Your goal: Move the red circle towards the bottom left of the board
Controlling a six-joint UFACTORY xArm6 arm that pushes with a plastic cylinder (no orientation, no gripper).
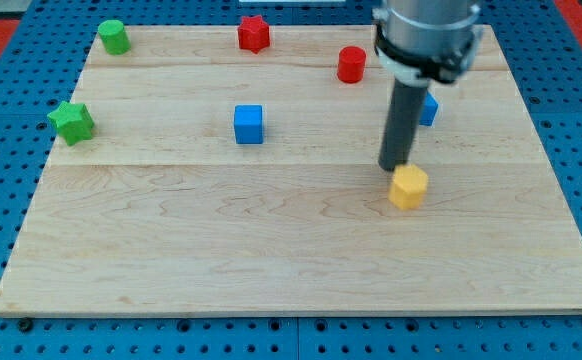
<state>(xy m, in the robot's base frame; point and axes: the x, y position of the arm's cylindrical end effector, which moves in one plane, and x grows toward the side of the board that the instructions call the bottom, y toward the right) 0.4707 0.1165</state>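
Red circle (351,64) is sitting at about 1 o'clock on the bench (221,250), near the far edge, upright and untouched. Nothing is pressing against it right now.

My tip (396,168) is resting at about 3 o'clock of board centre, just above and touching or nearly touching the yellow block (408,186). Can't tell if there's real contact. Tip is well apart from the red circle, sitting at its 5 o'clock. End effector is a bare rod, no jaws, so nothing to open or close and it's holding nothing.

Step in hand, as I'm reading it: approach phase, push not yet begun. Target zone is 7 o'clock on the board, so the tip needs to get round to the circle's 1 o'clock side and push from there toward 7 o'clock. That means clearing off the yellow block first, then routing round the circle's right without clipping it or the partly hidden blue block (428,110) behind the rod. Push line is likely passing close to the blue cube (249,124), so some steering may be needed.

Count:
- red: 2, the circle and a red star (254,33) at 12 o'clock
- green: 2, a green cylinder (114,36) at 11 o'clock, a green star (72,121) at 9 o'clock
- blue: 2, the cube near centre and the half-hidden one
- yellow: 1

Seven blocks total.
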